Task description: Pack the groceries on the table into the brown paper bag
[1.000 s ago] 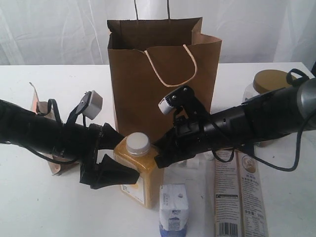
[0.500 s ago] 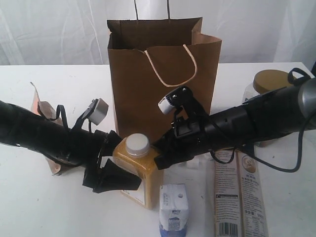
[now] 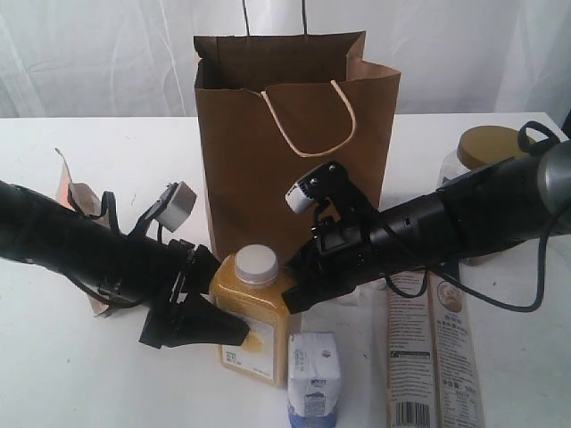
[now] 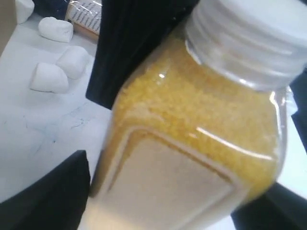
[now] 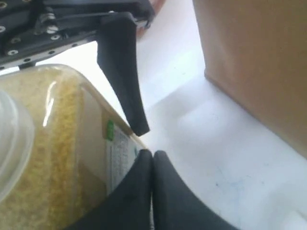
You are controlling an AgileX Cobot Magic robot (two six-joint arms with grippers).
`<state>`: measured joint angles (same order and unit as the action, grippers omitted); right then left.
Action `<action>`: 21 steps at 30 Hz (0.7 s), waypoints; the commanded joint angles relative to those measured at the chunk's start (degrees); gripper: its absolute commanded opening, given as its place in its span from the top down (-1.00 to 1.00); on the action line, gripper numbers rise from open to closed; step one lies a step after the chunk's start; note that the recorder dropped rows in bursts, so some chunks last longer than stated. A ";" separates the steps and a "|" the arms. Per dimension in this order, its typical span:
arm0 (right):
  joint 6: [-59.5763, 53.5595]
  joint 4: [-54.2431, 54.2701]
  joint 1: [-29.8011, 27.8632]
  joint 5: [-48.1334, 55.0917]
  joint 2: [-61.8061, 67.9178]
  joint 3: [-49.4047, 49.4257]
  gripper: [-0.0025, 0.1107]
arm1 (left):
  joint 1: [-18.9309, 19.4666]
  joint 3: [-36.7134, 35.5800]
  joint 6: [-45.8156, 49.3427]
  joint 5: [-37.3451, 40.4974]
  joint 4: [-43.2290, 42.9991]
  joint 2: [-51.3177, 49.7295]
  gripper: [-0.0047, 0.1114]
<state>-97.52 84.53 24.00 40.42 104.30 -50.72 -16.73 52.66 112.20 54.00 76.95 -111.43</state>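
The yellow white-capped bottle [image 3: 254, 312] stands upright on the table [image 3: 71, 383] in front of the brown paper bag [image 3: 294, 134]. My left gripper [image 3: 227, 299] comes in from the left. Its fingers [image 4: 48, 191] are closing around the bottle [image 4: 192, 124]. My right gripper [image 3: 290, 299] is shut and empty, its tips [image 5: 152, 154] resting against the labelled side of the bottle [image 5: 57, 143]. A white-blue carton [image 3: 314, 374], a long packet [image 3: 437, 357], a gold-lidded jar [image 3: 486, 147] and a brown-orange pouch [image 3: 76, 205] lie around. Marshmallows [image 4: 48, 76] sit behind the bottle.
The bag [image 5: 259, 62] stands upright with its mouth open, just behind both grippers. The carton is close in front of the bottle. The right arm [image 3: 464, 214] lies over the packet's far end and in front of the jar.
The left gripper has dropped lower and closed in on the bottle. The bottle has shifted a little to the right and turned. The right gripper has stayed shut against it.
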 commanded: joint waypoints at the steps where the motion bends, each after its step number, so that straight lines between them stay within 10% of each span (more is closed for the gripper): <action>1: 0.36 -0.81 0.23 -1.04 -0.20 0.09 0.96 | -0.02 0.04 9.23 1.13 -2.16 -0.05 0.00; 8: 0.36 -0.81 0.23 -2.58 -0.20 0.09 0.96 | -0.02 0.04 9.23 0.55 -2.43 -0.05 0.24; 15: 0.36 -0.91 0.23 1.54 -0.20 0.09 0.96 | -0.02 0.04 9.23 -1.97 -1.59 -0.05 -0.28; 21: 0.36 -0.69 0.23 1.04 -0.20 0.09 0.96 | -0.02 0.15 9.23 1.03 4.67 -0.05 -0.33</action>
<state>-97.41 83.63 24.00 39.50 104.30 -50.72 -16.73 52.81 112.20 53.90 76.51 -111.43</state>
